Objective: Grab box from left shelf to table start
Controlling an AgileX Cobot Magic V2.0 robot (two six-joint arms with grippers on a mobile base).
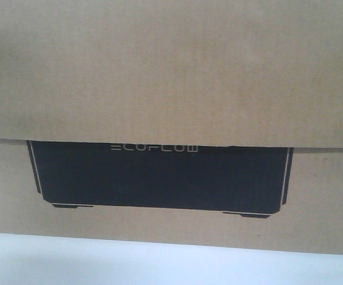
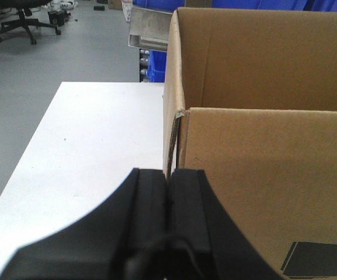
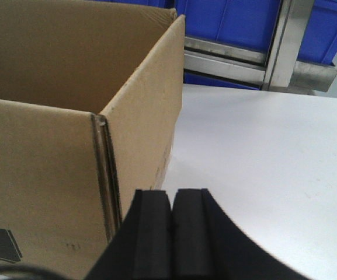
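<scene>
The box (image 1: 171,89) sits on the white bench (image 2: 92,151), its open top showing in both wrist views and its black printed panel facing the front camera, with a strip of bench visible below it at six o'clock. The left end effector (image 2: 168,204) has its two black pads pressed together, with nothing between them, in front of the box's near left corner; the right end effector (image 3: 171,227) is likewise closed, though whether it holds cardboard or only sits beside the near right corner I cannot tell. Behind the bench, at about twelve o'clock, stand the steel rail of the shelf (image 3: 238,58) and the blue bins (image 3: 238,20). I judge the carrying done: the box is off the shelf and resting on the bench, leaving only the letting go and pulling back.
</scene>
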